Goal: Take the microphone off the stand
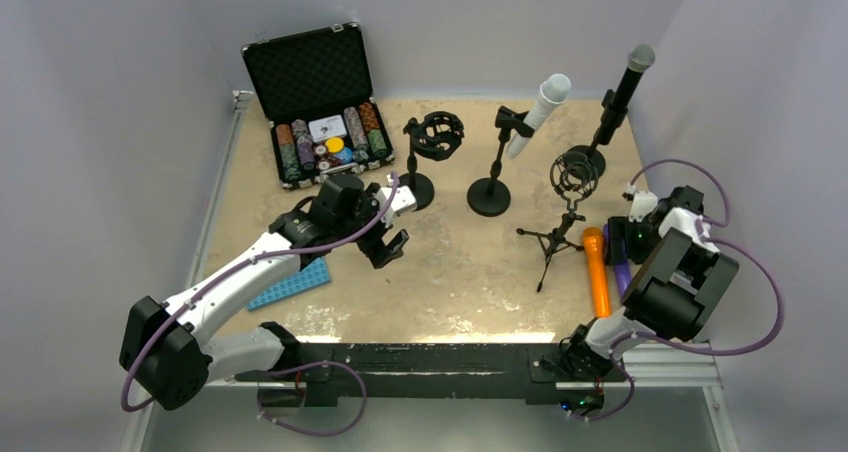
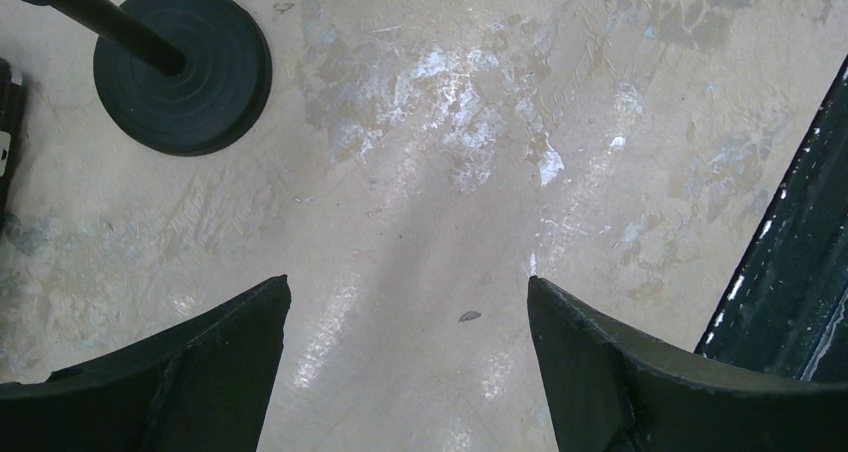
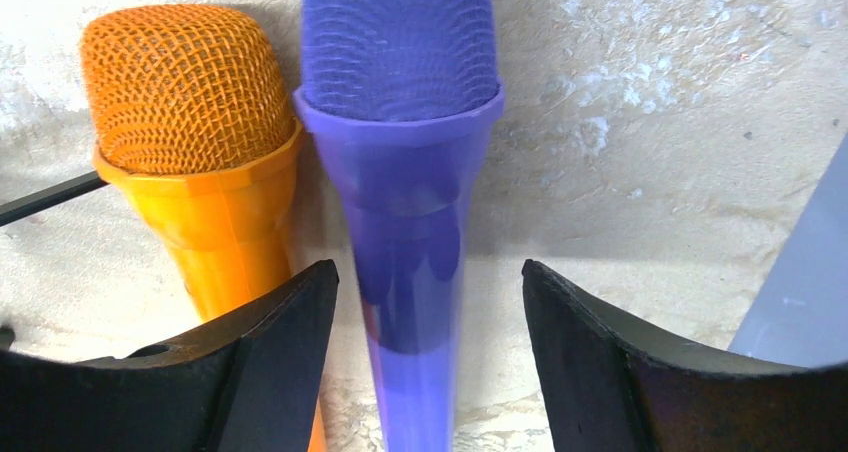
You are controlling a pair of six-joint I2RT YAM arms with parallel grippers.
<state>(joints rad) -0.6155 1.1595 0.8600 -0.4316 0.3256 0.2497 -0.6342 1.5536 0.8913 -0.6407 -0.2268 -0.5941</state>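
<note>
Right gripper (image 3: 430, 269): jaws parted astride purple microphone (image 3: 400, 162), nothing gripped | microphone laid flat on table (image 3: 650, 122), just beside orange microphone (image 3: 190, 122) | left gripper (image 2: 408, 282): spread wide, empty | a straight vertical withdrawal is advised, so neither microphone is nudged.

Open tabletop (image 1: 460, 282) centre front, stands (image 1: 490, 187) crowding rear, tripod (image 1: 555, 242) blocking right

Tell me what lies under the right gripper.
A purple microphone lies on the table inside the open right gripper, an orange microphone beside it. The purple handle's lower end is covered.
</note>
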